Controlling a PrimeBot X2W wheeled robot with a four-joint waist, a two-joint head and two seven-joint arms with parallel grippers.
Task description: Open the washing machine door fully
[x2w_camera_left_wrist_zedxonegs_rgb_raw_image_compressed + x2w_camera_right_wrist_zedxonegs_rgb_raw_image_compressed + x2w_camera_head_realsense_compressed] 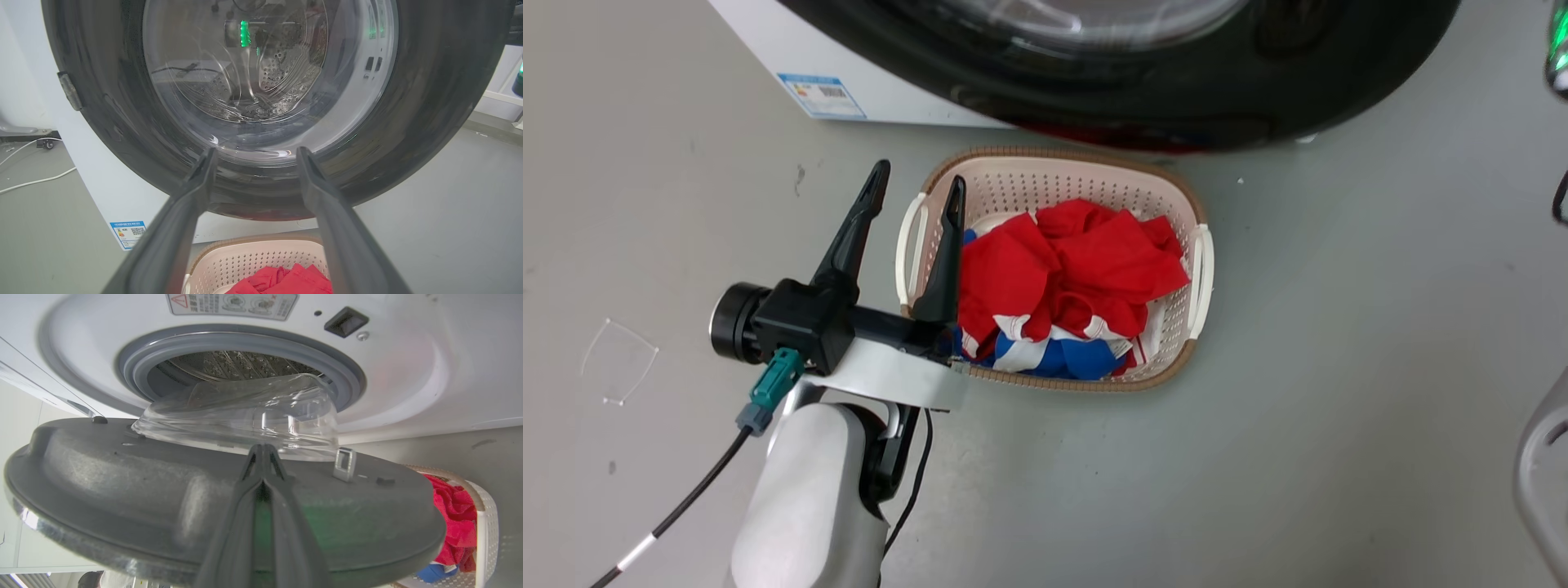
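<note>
Progress: washing machine door unlatched, swung partway off washing machine, above far rim of basket; full swing remains. Right gripper pinched closed, empty, at inner face; left gripper spread wide, empty.

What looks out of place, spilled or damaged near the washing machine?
Nothing stands out. The washing machine door hangs partly open and looks whole; the clothes lie heaped inside the laundry basket, none on the floor.

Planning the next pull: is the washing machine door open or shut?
Open: the washing machine door stands away from the exposed drum opening.
</note>
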